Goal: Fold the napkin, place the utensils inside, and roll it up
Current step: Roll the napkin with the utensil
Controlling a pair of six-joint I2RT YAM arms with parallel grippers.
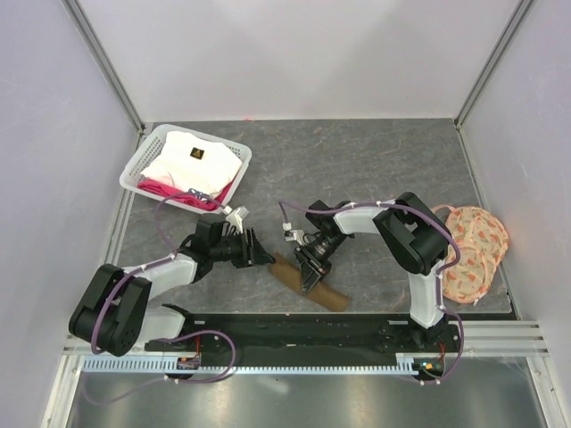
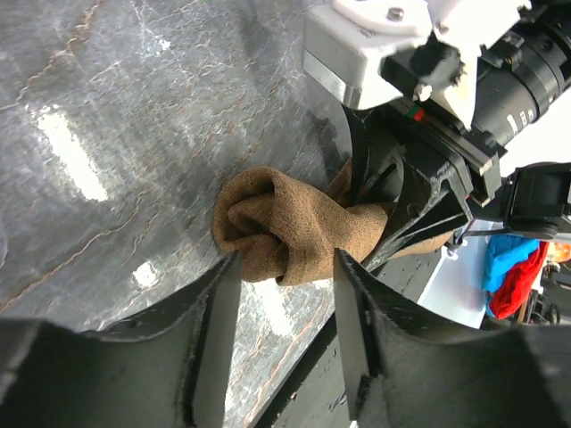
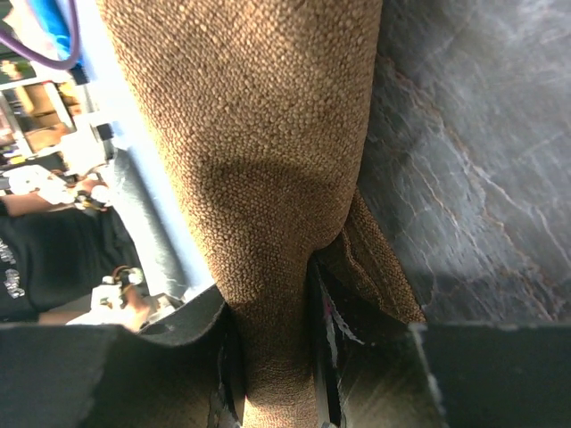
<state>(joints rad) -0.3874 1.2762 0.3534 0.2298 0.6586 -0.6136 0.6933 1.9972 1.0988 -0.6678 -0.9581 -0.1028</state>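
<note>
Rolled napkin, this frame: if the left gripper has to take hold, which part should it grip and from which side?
Probably the roll's near open end, approached end-on along its axis from the robot's left. The napkin lies as a narrow roll, the right gripper pinches its middle, and the left gripper already straddles that bunched end with its fingers open.

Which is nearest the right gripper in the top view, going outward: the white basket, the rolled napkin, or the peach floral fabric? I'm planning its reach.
1. Rolled napkin, pinched in the right gripper fingers.
2. Peach floral fabric, at the right edge.
3. White basket, far left corner.
</note>
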